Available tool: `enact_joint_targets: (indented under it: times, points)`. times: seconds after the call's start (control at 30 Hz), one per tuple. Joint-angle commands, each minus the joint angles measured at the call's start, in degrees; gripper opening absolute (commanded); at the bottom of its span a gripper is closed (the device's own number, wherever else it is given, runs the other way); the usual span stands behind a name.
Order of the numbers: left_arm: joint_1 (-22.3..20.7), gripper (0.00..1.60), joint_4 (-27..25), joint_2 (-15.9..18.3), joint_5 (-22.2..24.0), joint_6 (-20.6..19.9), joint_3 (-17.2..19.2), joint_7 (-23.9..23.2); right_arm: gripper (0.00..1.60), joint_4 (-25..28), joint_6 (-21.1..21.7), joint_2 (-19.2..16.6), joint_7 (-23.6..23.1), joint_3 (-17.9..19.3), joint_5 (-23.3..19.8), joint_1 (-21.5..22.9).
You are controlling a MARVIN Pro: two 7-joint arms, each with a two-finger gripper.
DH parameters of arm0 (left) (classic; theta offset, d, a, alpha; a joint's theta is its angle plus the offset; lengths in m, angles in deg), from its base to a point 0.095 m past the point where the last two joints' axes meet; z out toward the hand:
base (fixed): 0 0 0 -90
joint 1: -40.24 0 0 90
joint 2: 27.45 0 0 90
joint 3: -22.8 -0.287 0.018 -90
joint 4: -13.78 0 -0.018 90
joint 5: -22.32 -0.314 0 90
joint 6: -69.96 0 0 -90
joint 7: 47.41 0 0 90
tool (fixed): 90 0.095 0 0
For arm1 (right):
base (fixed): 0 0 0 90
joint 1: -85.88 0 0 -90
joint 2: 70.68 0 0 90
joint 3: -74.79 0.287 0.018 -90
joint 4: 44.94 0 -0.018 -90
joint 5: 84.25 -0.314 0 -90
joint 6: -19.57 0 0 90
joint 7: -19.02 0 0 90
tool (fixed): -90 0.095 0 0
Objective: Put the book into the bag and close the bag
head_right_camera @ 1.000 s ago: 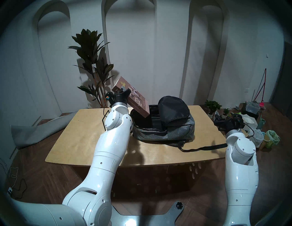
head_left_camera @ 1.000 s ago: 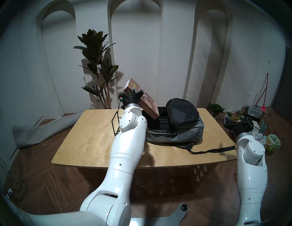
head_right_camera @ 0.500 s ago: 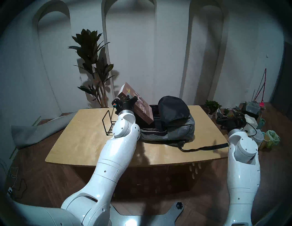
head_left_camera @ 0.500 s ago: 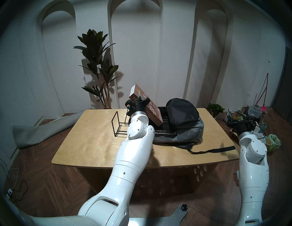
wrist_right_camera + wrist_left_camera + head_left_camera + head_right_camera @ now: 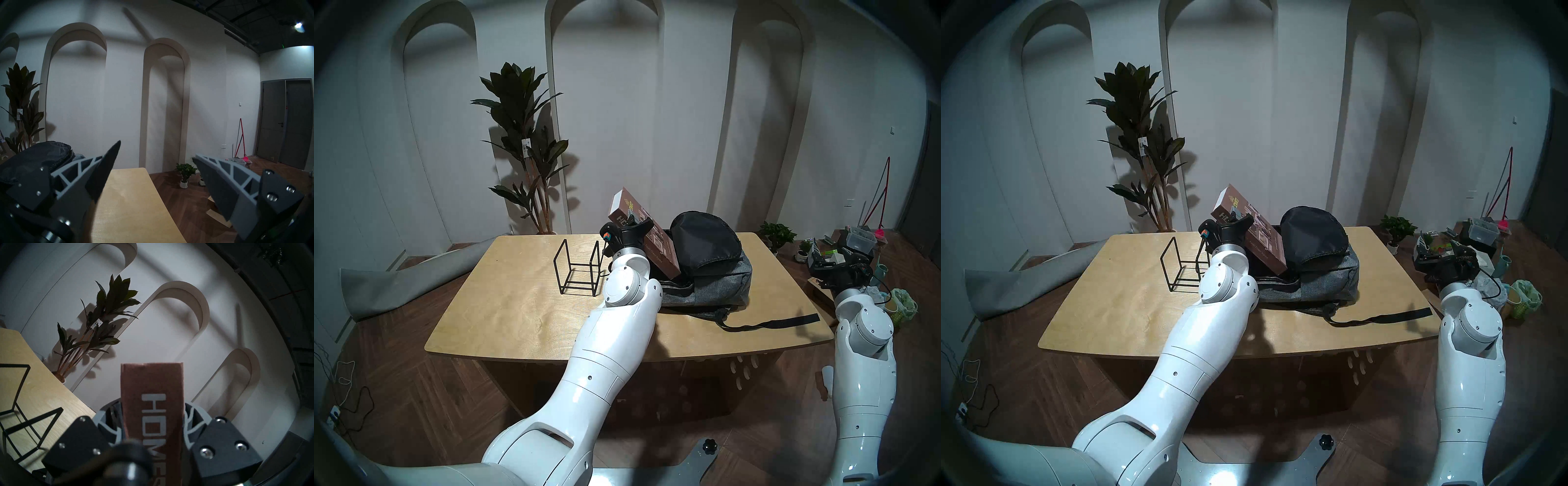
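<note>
The left gripper [image 5: 631, 220] had its fingers [image 5: 108, 421] pinching the book [image 5: 644, 234] by its spine, low corner beyond them over the open bag [image 5: 714, 288]; it needed a steep slide under the flap, while the right gripper [image 5: 156, 171] waited spread, empty.

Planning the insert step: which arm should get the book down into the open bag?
Left. The left gripper already clamps the book, tilted over the bag. The right gripper is open, off the table's right end.
</note>
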State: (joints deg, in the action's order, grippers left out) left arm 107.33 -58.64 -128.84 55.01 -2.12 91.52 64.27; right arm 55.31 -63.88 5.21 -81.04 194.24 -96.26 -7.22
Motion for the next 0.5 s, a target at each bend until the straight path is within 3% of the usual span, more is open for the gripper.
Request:
enact_joint_targets:
  times: [0.0, 0.23, 0.47]
  points:
    - [-2.3, 0.00, 1.0, -0.9, 0.7, 2.3, 0.1, -1.1, 1.60, 2.4, -0.9, 0.0, 0.3, 0.2, 0.5, -0.5]
    - [-2.9, 0.00, 2.7, -1.5, 2.3, 4.1, 0.2, -1.6, 1.60, 3.4, -1.4, -0.1, 0.4, 0.0, 2.0, -1.2]
    - [-4.6, 0.00, 5.8, -2.7, 3.9, 6.0, -2.4, -0.2, 1.60, 3.5, -1.4, -0.2, 0.3, 0.0, 2.4, -0.7]
